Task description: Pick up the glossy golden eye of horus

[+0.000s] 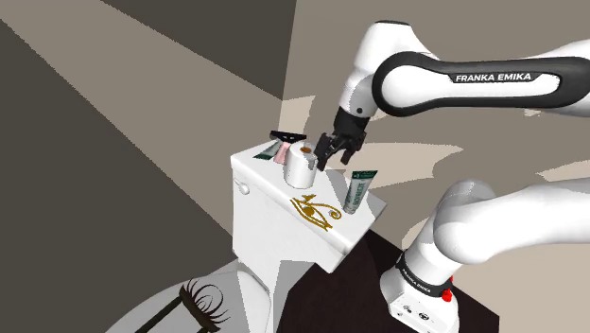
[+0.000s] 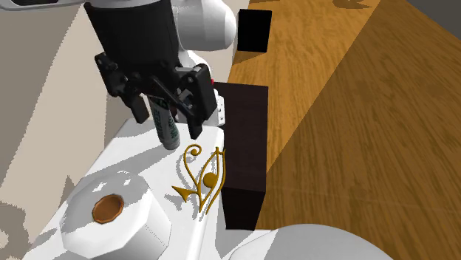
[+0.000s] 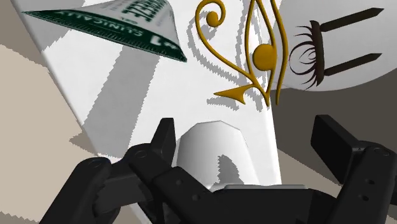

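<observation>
The glossy golden eye of horus (image 1: 317, 210), a thin, curling, flat figure, lies on the smooth white toilet tank (image 1: 284, 236) near the faceted white paper roll (image 1: 301, 168). Just beside the roll hangs the black gripper (image 1: 338, 151), fingers spread, empty.

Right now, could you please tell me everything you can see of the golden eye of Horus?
The eye of Horus is a thin, glossy golden outline with an almond-shaped eye, a solid round pupil, a spiral curl and a pointed tail. It lies flat on the white toilet tank lid, near one edge, beside the green and white tube and apart from the paper roll. Only the lid touches it. The gripper hangs above the roll with its jaws open.
</observation>
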Controlling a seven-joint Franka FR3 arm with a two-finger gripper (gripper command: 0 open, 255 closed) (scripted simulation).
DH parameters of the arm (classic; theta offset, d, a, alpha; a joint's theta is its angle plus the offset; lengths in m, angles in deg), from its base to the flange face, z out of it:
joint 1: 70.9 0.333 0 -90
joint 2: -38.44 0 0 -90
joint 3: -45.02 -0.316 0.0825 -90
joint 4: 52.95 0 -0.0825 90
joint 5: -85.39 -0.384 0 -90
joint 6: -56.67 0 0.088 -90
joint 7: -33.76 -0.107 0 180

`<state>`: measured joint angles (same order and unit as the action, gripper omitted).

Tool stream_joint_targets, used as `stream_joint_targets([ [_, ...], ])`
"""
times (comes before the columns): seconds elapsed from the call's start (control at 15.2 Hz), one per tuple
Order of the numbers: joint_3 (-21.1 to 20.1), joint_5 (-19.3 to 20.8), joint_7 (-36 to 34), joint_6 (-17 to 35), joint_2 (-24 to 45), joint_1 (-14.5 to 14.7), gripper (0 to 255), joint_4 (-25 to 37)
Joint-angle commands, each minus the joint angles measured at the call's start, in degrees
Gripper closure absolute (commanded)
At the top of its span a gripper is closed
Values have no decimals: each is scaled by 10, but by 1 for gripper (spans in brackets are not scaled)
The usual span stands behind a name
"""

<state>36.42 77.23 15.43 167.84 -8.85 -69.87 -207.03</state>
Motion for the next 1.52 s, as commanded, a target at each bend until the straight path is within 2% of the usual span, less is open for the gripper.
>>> stream_joint_targets([
  [0.0, -25, -12, -26, 37, 5, 8, 0, -28],
  [0.46, -117, -51, -116, 175, 69, 33, 0, -97],
  [0.92, -133, -59, -118, 251, 115, 32, 0, -127],
  [1.06, -134, -60, -119, 258, 119, 32, 0, -130],
  [1.12, -134, -60, -119, 257, 118, 33, 255, -130],
  [1.45, -134, -60, -118, 258, 119, 32, 255, -130],
])
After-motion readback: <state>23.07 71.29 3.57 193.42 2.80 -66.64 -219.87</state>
